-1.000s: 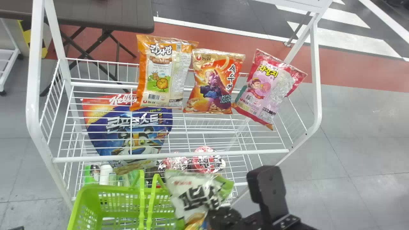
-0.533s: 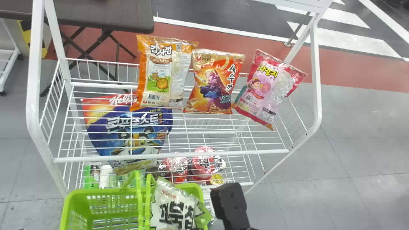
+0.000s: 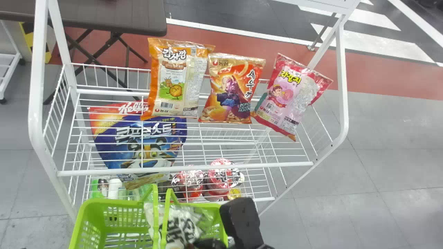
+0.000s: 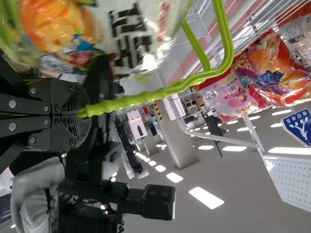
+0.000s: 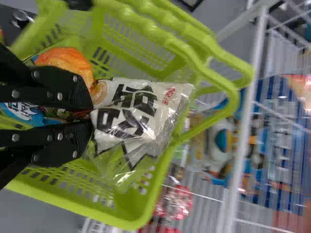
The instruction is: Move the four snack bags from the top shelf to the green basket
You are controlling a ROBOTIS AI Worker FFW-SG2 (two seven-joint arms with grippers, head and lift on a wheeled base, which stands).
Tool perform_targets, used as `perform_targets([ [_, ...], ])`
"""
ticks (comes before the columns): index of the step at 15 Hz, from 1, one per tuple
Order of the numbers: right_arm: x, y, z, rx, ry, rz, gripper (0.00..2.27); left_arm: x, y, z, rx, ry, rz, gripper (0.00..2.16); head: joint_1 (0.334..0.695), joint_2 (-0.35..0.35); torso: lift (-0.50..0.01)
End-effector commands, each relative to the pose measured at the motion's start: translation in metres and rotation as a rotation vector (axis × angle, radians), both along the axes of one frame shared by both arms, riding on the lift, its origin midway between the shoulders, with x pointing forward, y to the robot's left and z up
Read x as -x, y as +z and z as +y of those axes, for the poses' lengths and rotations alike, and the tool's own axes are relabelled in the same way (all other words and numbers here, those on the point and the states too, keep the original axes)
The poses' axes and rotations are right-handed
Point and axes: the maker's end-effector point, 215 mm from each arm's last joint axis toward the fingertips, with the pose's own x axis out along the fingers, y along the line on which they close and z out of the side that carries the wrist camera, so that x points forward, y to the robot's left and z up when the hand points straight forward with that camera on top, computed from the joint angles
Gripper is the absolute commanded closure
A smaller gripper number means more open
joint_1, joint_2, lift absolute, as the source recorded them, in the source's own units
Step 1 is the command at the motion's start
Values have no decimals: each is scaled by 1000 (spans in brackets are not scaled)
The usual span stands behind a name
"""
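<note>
My right gripper [image 3: 240, 221] is at the head view's bottom edge, over the green basket [image 3: 81, 224]. In the right wrist view the right gripper [image 5: 92, 114] is shut on the white-and-green snack bag [image 5: 131, 116], held over the basket's opening, tilted. The left gripper [image 4: 80, 114] is shut on the green basket handle [image 4: 146, 97]. Side by side on the top shelf lie an orange-and-cream bag [image 3: 176, 79], an orange-red bag [image 3: 232, 90] and a pink-red bag [image 3: 292, 95]. Part of a blue package [image 5: 22, 114] shows behind the right fingers.
The white wire rack [image 3: 187, 169] stands behind the basket. Below its top shelf are a large blue cereal bag [image 3: 142, 138], red-lidded cups [image 3: 221, 174] and bottles [image 3: 114, 188]. A brown table [image 3: 114, 17] stands behind at the left.
The right gripper and its white-and-green bag have moved left and down, from the basket's right side to over its opening. The basket shifted slightly left, then back right.
</note>
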Motion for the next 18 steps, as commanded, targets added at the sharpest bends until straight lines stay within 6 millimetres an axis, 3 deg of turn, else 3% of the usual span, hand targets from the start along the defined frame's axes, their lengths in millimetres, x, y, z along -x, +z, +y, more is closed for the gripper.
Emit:
perform_targets([
  [1,-30,13,-3,15,1,-102,46,2,1,1,1,-1,0,1403,695,-348,0],
  [4,-45,15,-2,13,6,-125,53,4,3,2,6,-2,0,1403,695,-318,0],
  [7,-116,50,-7,31,-42,-368,56,4,4,3,6,-1,-3,1403,695,-302,0],
  [10,-192,80,8,-9,-90,-567,63,5,3,3,4,-1,-1,1403,695,-260,0],
  [14,-268,74,11,16,-167,-630,63,4,1,5,-5,-2,1,1403,695,-194,0],
  [18,-322,83,8,10,-213,-703,66,1,-5,7,-15,1,6,1403,695,-171,0],
])
